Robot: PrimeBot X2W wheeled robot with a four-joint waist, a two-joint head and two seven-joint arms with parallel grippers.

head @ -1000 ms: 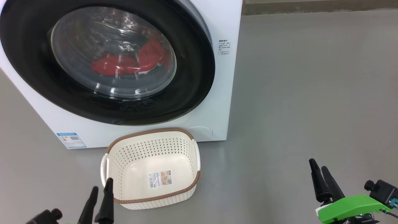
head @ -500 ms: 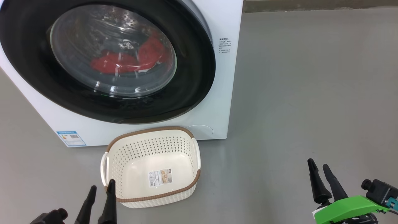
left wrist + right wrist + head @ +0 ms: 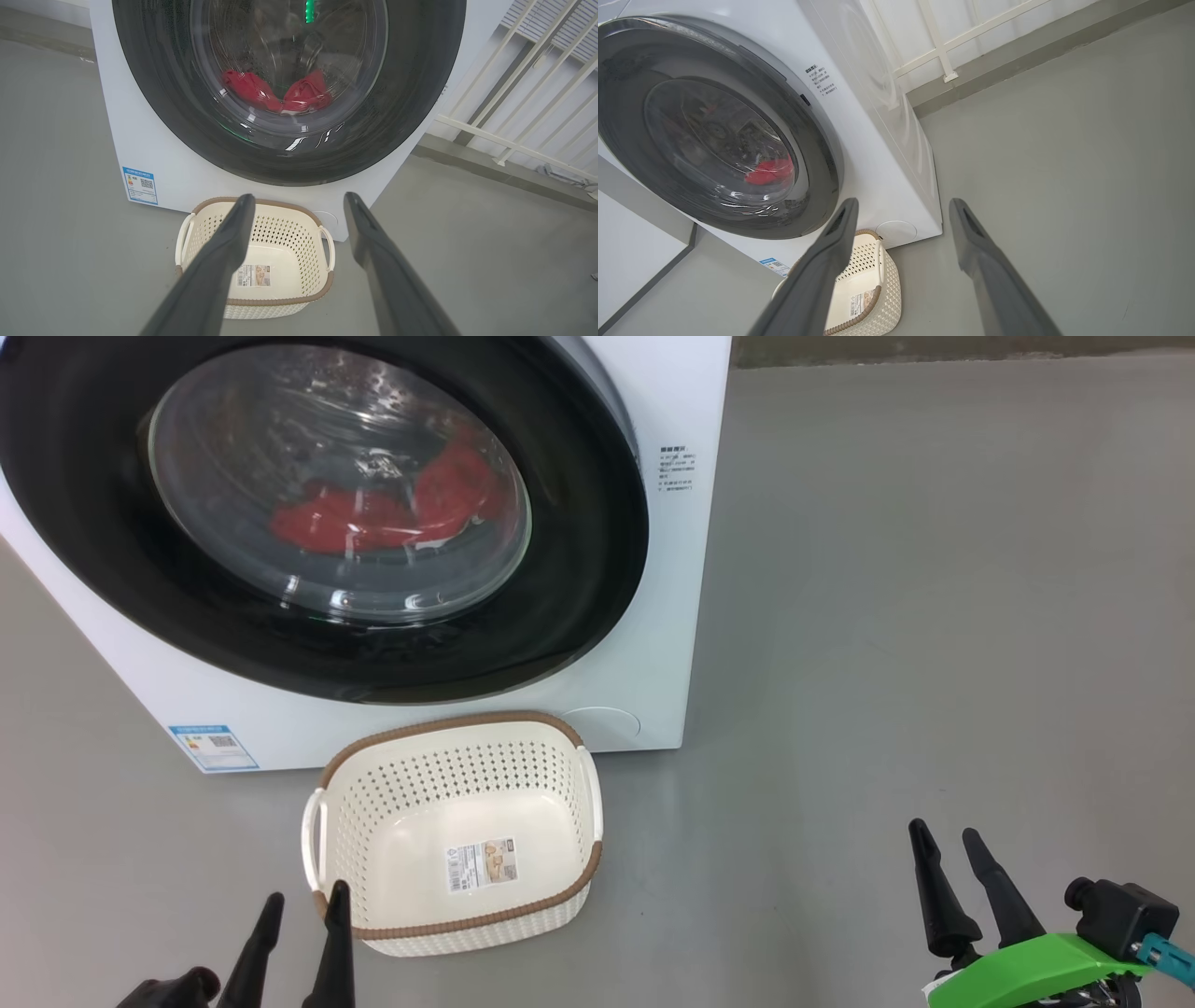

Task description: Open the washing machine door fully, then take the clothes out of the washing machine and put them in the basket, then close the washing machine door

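Observation:
The white washing machine (image 3: 663,616) stands ahead with its door (image 3: 579,551) shut, black rim flush against the front. Through the glass bowl I see the red clothes (image 3: 392,509) lying in the drum, also the clothes (image 3: 275,91) in the left wrist view. The cream basket (image 3: 560,756) sits empty on the floor just in front of the washer, a paper label on its bottom. My left gripper (image 3: 305,903) is open beside the basket's near left corner. My right gripper (image 3: 945,833) is open over bare floor to the right, well clear of washer and basket.
Grey floor (image 3: 887,616) spreads wide to the right of the washer. A white railing (image 3: 528,84) stands behind the machine on its right side. A blue energy label (image 3: 213,748) is stuck on the washer's lower left front.
The head view has shifted a little, so washer and basket sit slightly higher. Both grippers have drifted slightly in the view, the right one to the left; both stay open.

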